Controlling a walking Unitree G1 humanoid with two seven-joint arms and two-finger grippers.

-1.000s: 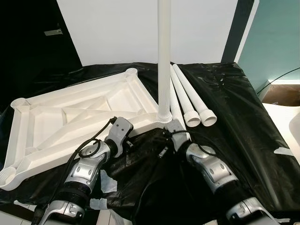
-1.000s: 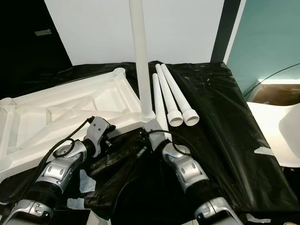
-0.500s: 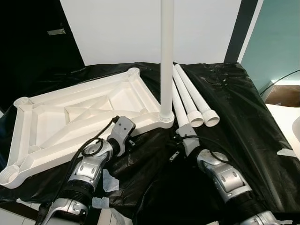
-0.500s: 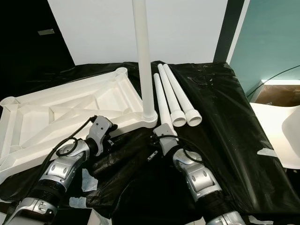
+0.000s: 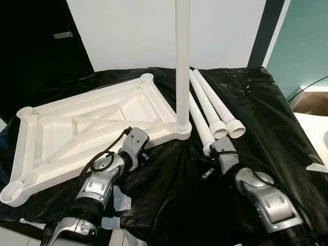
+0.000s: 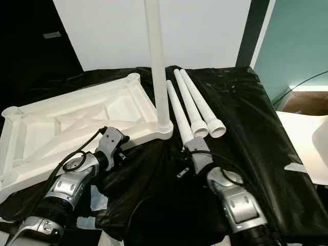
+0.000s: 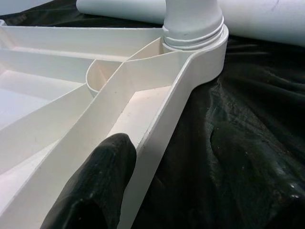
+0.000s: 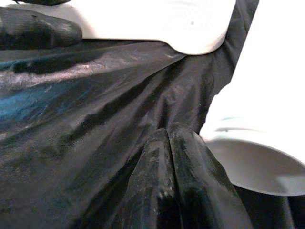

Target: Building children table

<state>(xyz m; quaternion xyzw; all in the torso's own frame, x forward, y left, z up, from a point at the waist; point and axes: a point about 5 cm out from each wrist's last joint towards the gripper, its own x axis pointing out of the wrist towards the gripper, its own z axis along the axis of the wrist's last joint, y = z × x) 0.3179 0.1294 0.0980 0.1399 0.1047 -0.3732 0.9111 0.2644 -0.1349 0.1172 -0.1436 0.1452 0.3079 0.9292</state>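
1. One black sheet (image 5: 266,118) covers your work surface, and the white tabletop (image 5: 87,128) lies upside down on its left part, ribs up.
2. One leg (image 5: 182,61) stands upright in the tabletop's near-right corner socket; three spare legs (image 5: 215,110) lie flat just right of it, wide ends towards you.
3. Your right gripper (image 8: 178,186) has drawn back from the socket since a second ago; fingers pressed together, empty, above the sheet beside a spare leg's mouth.
4. Your left gripper (image 7: 95,186) rests a finger on the tabletop's rim; I cannot tell its opening.
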